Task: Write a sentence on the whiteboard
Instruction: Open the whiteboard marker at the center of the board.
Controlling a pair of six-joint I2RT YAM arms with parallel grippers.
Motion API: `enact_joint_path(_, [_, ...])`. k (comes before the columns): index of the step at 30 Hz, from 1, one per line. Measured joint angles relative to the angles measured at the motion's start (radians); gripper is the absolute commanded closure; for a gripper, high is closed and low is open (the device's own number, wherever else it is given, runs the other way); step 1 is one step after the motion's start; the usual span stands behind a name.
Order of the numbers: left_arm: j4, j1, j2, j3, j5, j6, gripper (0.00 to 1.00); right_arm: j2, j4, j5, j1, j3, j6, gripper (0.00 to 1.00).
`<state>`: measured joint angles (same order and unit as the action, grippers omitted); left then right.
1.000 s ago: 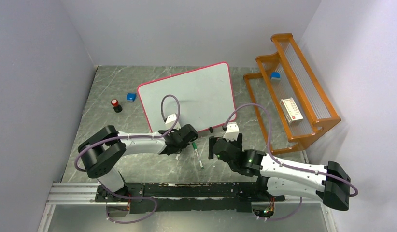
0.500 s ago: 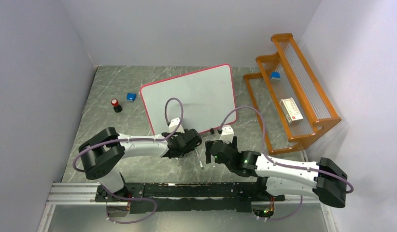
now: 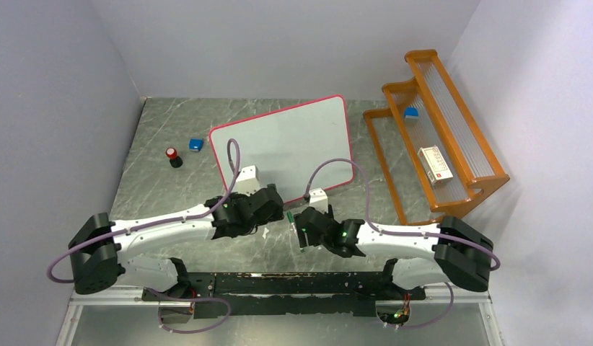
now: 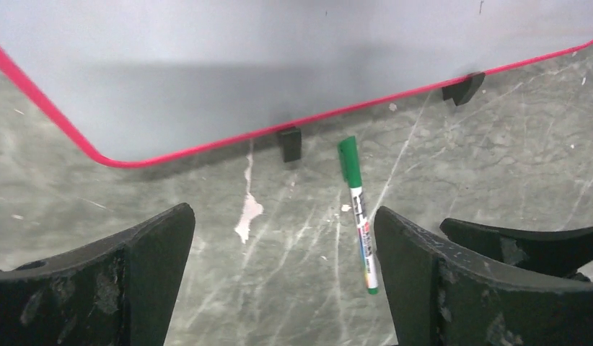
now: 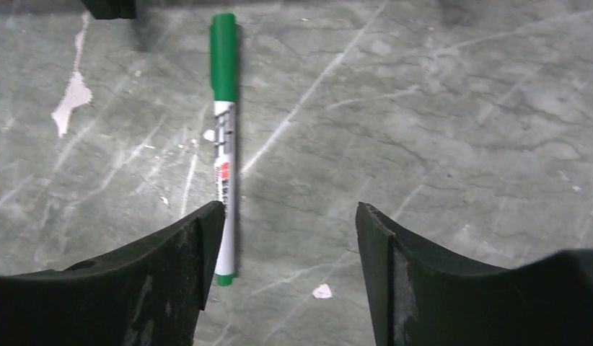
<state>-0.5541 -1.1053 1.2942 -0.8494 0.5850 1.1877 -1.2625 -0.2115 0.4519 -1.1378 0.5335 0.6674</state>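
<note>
Left gripper (image 4: 283,245) spread wide, holding nothing; right gripper (image 5: 290,245) parted, I think empty too. Green marker (image 5: 224,130) flat on my table (image 5: 459,108), near whiteboard (image 4: 243,65).

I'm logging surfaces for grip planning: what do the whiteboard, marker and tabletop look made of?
Whiteboard: smooth white panel, probably coated, pink-red plastic-looking frame. Marker: glossy plastic, green cap, printed white barrel. Tabletop: veined grey-green stone look, scratched; possibly laminate.

Top: high, near edge, looking down on table (image 3: 156,144). Wrists: low, close, sharing marker (image 4: 358,216) (left adds whiteboard (image 4: 279,65) edge).
</note>
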Motion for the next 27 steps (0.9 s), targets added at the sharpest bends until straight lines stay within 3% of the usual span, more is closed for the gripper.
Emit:
enact_joint_path(5, [-0.027,0.037,-0.083,-0.024,0.032,-0.171,0.02,-0.057,0.001,-0.041,0.000,0.061,-0.018,0.36])
enact_joint_path(13, [0.037,0.270,-0.236,-0.043,-0.066,-0.499,0.02,-0.170,-0.029,-0.081,0.000,0.151,-0.026,0.49])
enact_joint_path(20, [0.088,0.297,-0.283,-0.058,-0.151,-0.689,0.02,-0.251,-0.069,-0.097,0.000,0.195,-0.029,0.61])
enact_joint_path(23, [0.111,0.315,-0.300,-0.058,-0.187,-0.730,0.02,-0.269,-0.078,-0.100,0.000,0.214,-0.036,0.71])
enact_joint_path(27, [0.135,0.365,-0.304,-0.058,-0.242,-0.766,0.02,-0.291,-0.085,-0.101,0.000,0.237,-0.050,0.97])
